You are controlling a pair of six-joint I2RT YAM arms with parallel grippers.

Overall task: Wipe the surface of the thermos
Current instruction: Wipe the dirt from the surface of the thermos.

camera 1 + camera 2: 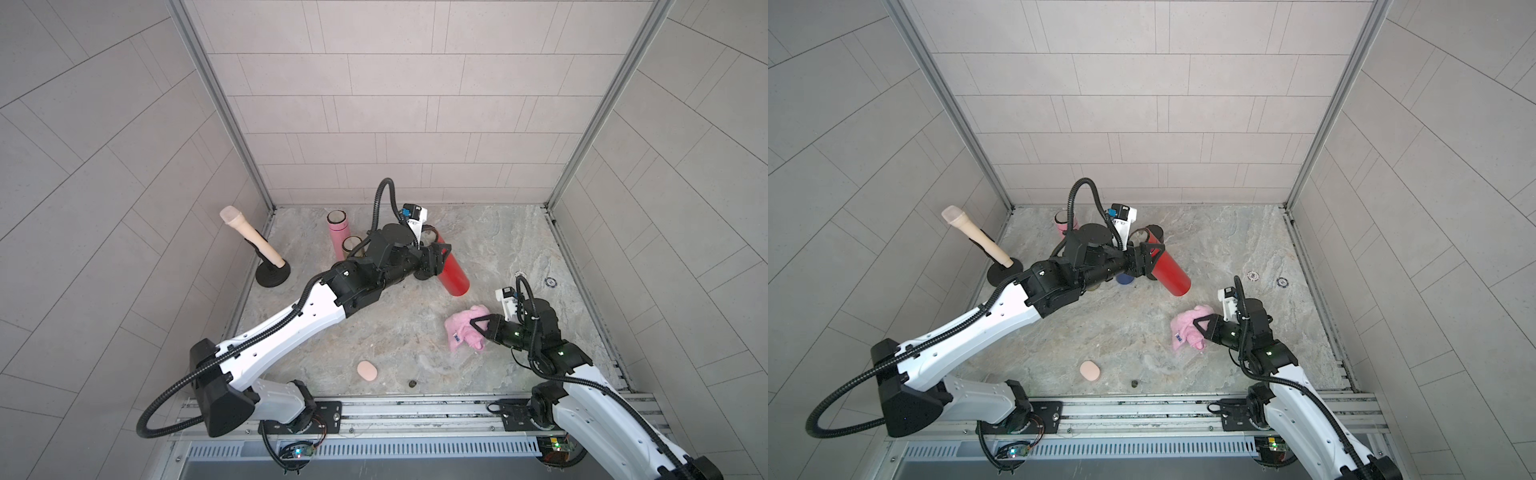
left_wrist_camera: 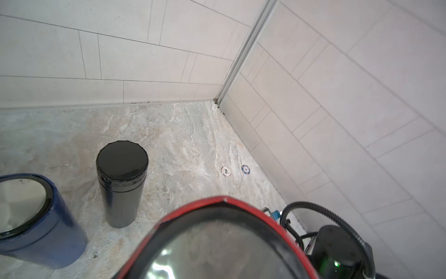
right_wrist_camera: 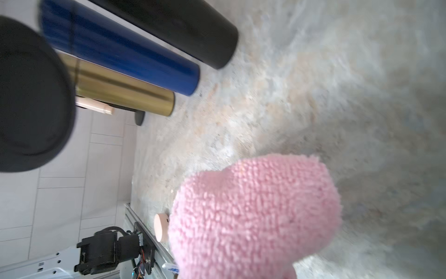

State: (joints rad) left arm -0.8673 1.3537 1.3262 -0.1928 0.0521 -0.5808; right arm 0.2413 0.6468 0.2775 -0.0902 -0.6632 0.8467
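Marbled tabletop (image 1: 395,340), both top views: the left gripper (image 1: 440,259) clamps the tilted red thermos (image 1: 457,276), axis running 11 to 5 o'clock. The right gripper (image 1: 473,324) pinches the pink cloth (image 1: 457,334), red thermos toward its 12 o'clock. Left wrist view: red thermos (image 2: 217,201) looms close. Right wrist view: pink cloth (image 3: 253,205) bunched.

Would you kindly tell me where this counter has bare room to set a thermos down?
Bare: the back-right stretch between the red thermos, the back wall and the two chips; also the middle, bordered by the left arm, the pink cloth and the peach pad. Crowded: back left, around the pink thermos and the gold thermos.
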